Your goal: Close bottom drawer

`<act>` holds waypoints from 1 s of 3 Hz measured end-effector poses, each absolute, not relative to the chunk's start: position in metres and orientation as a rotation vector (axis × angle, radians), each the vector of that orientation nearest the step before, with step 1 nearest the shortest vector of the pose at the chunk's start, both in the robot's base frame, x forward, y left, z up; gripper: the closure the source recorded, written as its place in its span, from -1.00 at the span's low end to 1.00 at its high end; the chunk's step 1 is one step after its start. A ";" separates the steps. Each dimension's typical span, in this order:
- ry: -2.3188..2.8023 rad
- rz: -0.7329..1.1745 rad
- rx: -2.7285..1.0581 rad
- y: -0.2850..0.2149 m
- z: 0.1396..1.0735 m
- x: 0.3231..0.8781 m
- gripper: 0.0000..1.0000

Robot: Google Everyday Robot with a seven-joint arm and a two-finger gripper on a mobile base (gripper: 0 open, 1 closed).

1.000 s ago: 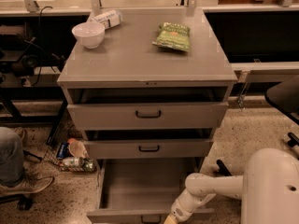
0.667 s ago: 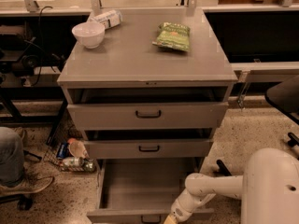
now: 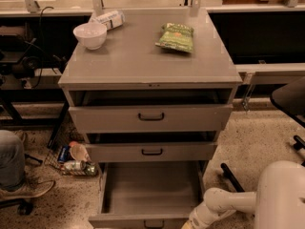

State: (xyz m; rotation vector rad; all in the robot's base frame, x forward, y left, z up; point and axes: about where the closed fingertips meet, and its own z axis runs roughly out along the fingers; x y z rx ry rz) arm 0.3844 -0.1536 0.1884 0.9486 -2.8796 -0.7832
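Bottom drawer [image 3: 143, 220], position: lowest of three in the grey cabinet [image 3: 147, 61], at the near end of the scene, below the middle drawer [image 3: 151, 152].
Bottom drawer, state: pulled far out toward the near side; I see straight down onto the grey floor of its interior.
Bottom drawer, look: grey metal, low narrow front panel at the bottom edge of the view, partly cut off; small dark bar handle [image 3: 153, 223] at the panel's middle.
Other drawers: the middle drawer and the top drawer [image 3: 150, 118] each stand slightly out, with a dark gap above each front.
My gripper [image 3: 188, 223]: low at the near right, just beside the right end of the bottom drawer's front panel, at the end of my white arm [image 3: 224, 204].
Gripper state: shut; cannot tell whether it touches the panel.
Cabinet top: white bowl [image 3: 90, 35] far left, green bag [image 3: 176, 36] far right of centre.
Floor, left: wire basket [image 3: 71, 159] of small items beside the cabinet.
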 end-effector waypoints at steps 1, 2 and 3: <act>-2.949 -0.720 0.915 -0.168 0.168 0.397 1.00; -2.979 -0.687 0.916 -0.167 0.156 0.406 1.00; -2.990 -0.692 0.922 -0.164 0.155 0.411 1.00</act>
